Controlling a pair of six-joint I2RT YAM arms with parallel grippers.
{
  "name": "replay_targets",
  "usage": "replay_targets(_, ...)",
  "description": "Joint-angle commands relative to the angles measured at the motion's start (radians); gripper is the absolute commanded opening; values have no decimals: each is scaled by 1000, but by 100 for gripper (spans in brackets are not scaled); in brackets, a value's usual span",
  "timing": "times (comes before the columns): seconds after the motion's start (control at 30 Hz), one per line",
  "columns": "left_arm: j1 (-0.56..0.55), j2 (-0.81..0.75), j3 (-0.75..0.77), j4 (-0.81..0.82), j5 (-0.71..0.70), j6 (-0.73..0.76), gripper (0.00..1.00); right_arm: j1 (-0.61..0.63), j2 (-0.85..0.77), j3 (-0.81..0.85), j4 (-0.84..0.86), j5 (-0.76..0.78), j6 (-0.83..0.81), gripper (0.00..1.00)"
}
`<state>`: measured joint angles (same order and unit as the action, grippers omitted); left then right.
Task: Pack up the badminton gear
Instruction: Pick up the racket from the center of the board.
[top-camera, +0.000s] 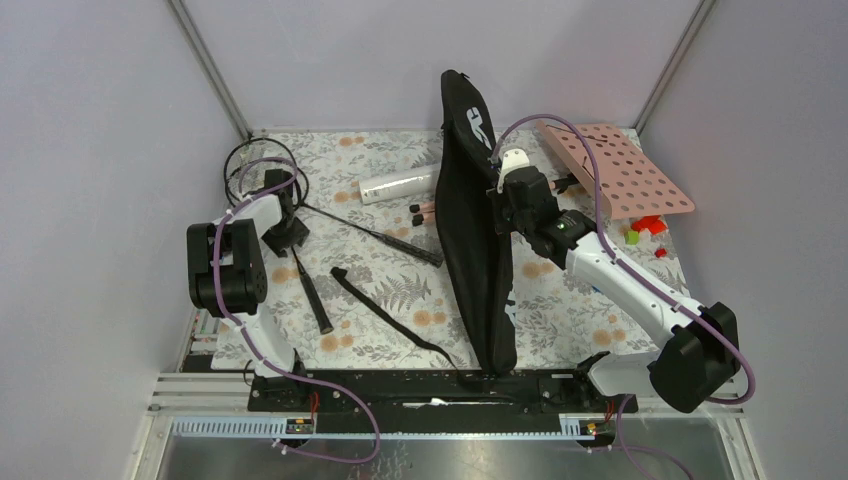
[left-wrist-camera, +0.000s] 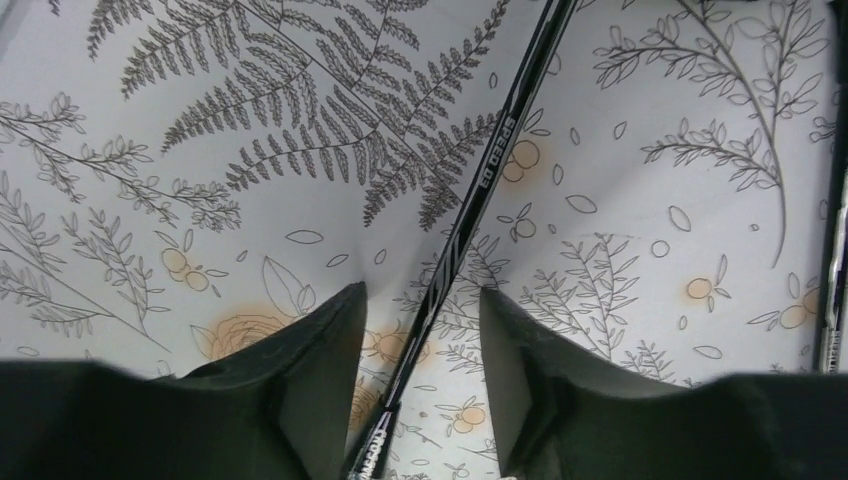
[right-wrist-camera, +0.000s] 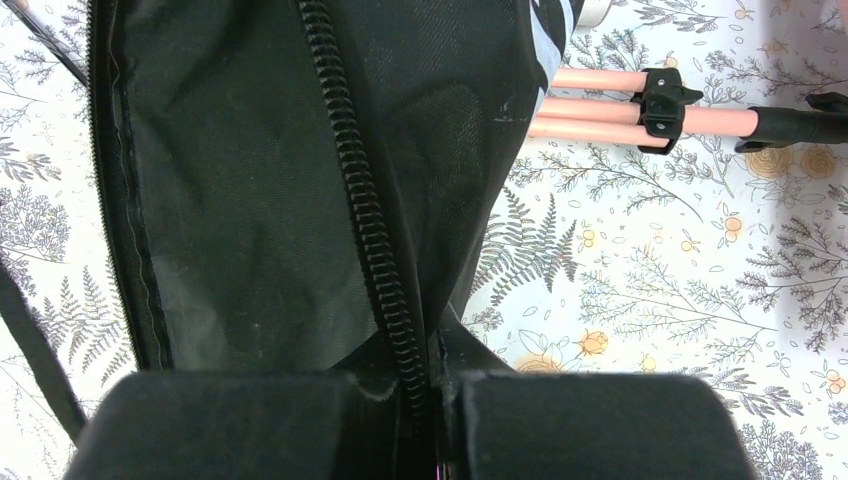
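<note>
Shaft of the thin black racket (left-wrist-camera: 490, 170) sits untouched between the parted fingers of my left gripper (left-wrist-camera: 420, 298), so I should pinch squarely and lift level, while my right gripper (right-wrist-camera: 428, 388) clamps the black racket-shaped fabric bag (right-wrist-camera: 230, 200) by its zip.

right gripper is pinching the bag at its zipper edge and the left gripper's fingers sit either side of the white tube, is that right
Not the white tube: the left wrist view shows the left gripper straddling a thin black racket shaft. The right gripper does pinch the bag at its zipper edge.
</note>
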<state>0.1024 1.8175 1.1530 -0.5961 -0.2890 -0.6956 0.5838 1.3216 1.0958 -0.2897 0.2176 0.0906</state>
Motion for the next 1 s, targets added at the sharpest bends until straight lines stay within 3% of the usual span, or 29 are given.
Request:
replay_targets(0.0,6,22,29,-21,-38,46,37,-13,-55,-13,81,-5,-12,0)
replay_targets(0.1,6,4,7,5,-27,61,3,-19,-67,-20,86,-5,-13,0)
replay_targets(0.13,6,-3,-3,19,-18,67,0,-21,-74,-22,87,-4,-12,0)
replay_targets(0.3,-1,-85,-74,120,81,96,0,-28,-90,-40,97,-3,-12,0)
replay_targets(0.47,-93,-250,-138,162,14,131,0,-39,-84,-40,95,40,-5,0)
replay_targets(0.6,-258,-384,-173,185,-85,143,0,-43,-72,-36,96,40,3,0)
replay_targets(0.77,-454,-443,-180,194,-234,117,0,-44,-32,-10,75,51,4,0)
replay_targets(0.97,-661,-429,-215,294,-202,104,0,-45,6,8,63,45,12,0)
